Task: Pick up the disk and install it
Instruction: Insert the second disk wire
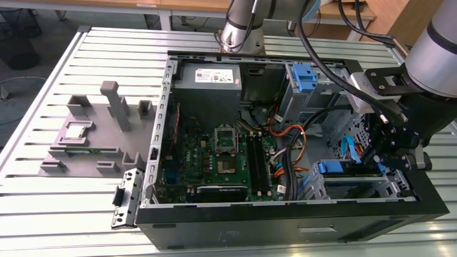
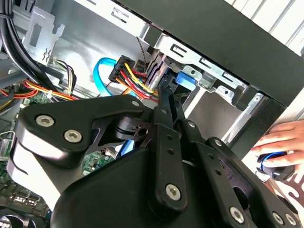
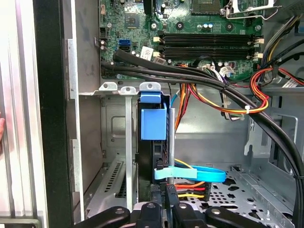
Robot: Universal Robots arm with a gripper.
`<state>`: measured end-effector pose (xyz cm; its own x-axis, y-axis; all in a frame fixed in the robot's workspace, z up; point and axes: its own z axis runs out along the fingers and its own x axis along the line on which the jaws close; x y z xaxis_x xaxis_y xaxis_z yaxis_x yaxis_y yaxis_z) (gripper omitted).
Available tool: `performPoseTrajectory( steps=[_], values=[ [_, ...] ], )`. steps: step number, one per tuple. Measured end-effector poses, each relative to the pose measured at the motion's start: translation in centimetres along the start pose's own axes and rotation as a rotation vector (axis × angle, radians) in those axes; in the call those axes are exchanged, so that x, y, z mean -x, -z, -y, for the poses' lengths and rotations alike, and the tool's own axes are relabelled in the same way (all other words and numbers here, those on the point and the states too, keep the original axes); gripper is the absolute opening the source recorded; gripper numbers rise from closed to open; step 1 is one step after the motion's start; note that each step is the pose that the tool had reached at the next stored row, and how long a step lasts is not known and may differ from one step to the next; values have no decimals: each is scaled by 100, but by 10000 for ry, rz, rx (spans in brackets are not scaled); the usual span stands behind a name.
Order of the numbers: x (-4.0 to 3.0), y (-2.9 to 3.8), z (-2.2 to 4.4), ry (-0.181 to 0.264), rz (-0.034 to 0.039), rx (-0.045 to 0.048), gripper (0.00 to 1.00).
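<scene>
**A:** First wrist view has the disk (image 3: 153, 124) standing on edge in the drive cage (image 3: 110, 87).

**B:** And the gripper (image 3: 169, 192)?

**A:** Right at the disk's near edge. Whether the jaws clamp it, I cannot tell. It's the seating step, I'd judge, and it calls for a straight push along the rails.

**B:** Other views?

**A:** Second wrist view adds a person's hand (image 2: 280, 140) outside the case (exterior view gives the whole case (image 1: 286, 227) on the slatted surface (image 1: 43, 214)).

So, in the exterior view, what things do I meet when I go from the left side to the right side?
Grey plastic fixture on the slatted table → green motherboard inside the computer case → blue-framed disk in its bay → black gripper on the arm, just right of the disk.
</scene>
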<state>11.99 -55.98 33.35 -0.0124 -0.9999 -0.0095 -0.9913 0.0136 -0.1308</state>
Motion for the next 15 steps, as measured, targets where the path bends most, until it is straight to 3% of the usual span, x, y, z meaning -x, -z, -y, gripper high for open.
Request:
performPoseTrajectory(
  steps=[8, 15],
  values=[
    [0, -51, -7, -3, -6, 0, 16],
    [0, -56, -7, -3, -3, 0, 16]
  ],
)
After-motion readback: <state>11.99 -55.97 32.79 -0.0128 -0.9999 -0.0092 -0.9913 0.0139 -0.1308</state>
